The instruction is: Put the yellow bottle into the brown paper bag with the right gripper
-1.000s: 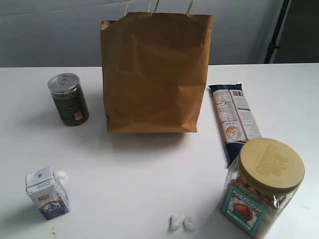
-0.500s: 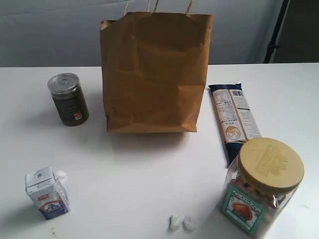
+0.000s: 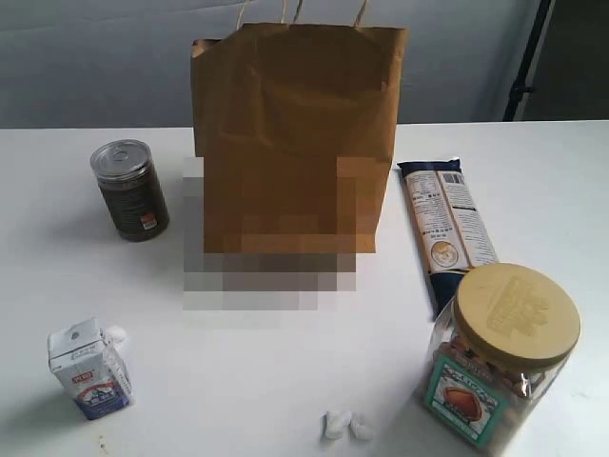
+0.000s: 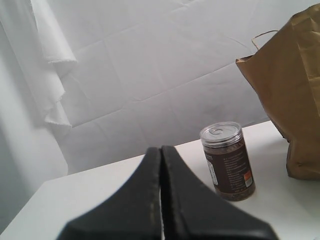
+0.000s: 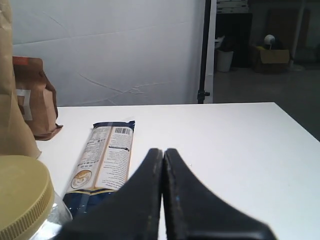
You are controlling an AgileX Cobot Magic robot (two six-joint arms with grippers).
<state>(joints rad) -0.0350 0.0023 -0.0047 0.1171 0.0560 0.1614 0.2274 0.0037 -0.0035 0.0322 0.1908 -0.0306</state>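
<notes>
Right gripper [image 5: 163, 156]: clenched, finger plates flush together, nothing held. Left gripper [image 4: 160, 152]: likewise clenched and empty.

Near the right gripper: tan-lidded jar [image 5: 20, 195], and a long blue packet [image 5: 104, 160] lying flat on the white table [image 5: 240, 150]. Beyond these: brown paper bag [image 3: 295, 105], upright, mouth upward, handles raised.

Yellow bottle: not visible in any view. Location, pointing direction and long axis cannot be told; possibly inside or behind the bag.

Locate the bottle before moving. Open the plates fully. Approach clear of jar and packet. Grasp the body, not the cap. Lift above the bag rim. Lower well inside before releasing.
</notes>
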